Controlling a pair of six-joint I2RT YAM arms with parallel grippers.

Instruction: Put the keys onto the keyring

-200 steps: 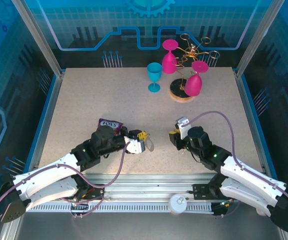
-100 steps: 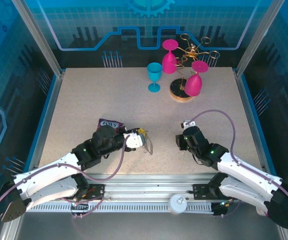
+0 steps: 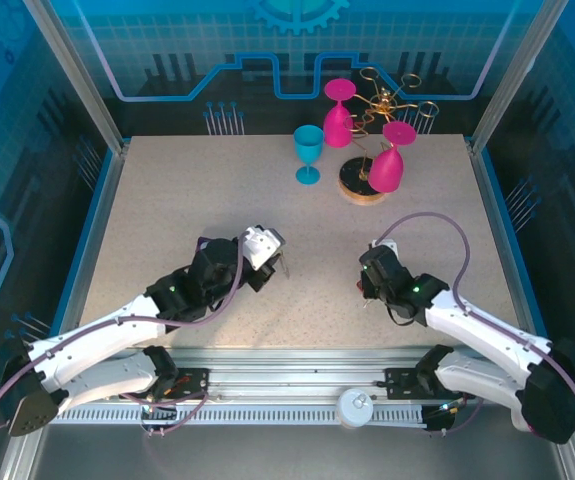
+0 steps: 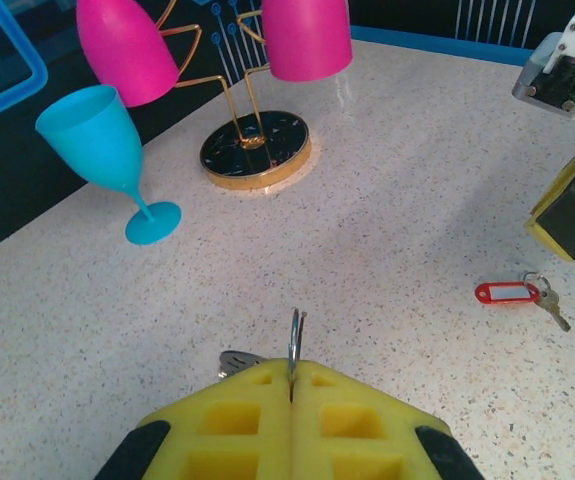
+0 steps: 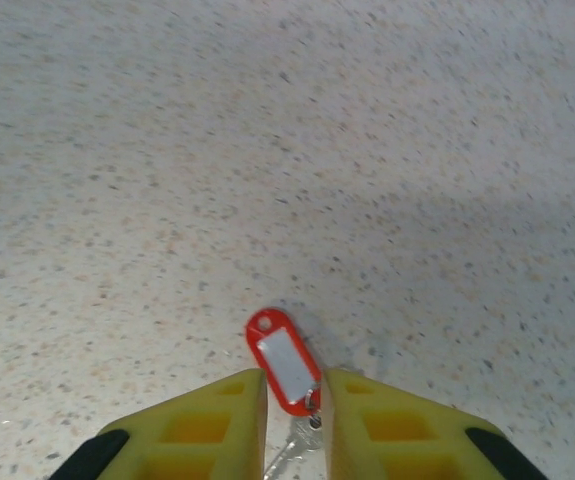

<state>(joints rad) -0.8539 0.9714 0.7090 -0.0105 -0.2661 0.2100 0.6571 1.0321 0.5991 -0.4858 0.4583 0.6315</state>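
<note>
- While the keys (image 5: 285, 362) lie loose on the desk (image 3: 167, 200) and well apart from the keyring (image 4: 294, 343), the joining itself has not yet begun; the two parts are only being readied.
- Left gripper (image 4: 292, 378): clenched on the keyring, held above the desk left of centre, so that half looks done.
- Right gripper (image 5: 295, 432): low over the desk right of centre. Its jaws are narrowly apart and above the key end of the red tag (image 4: 507, 292). I see no pinch on it.
- What is left, by my judgement: close on the keys, lift them, carry them left to the ring and thread them on.
- Keys' long axis: flat on the desk. In the right wrist view the tag's hole end points away and slightly left, and the silver key (image 4: 553, 308) trails back towards the jaws.
- Keyring: seen edge-on in the left wrist view, it stands upright out of the pads. Its long axis is too thin to read from above.
</note>
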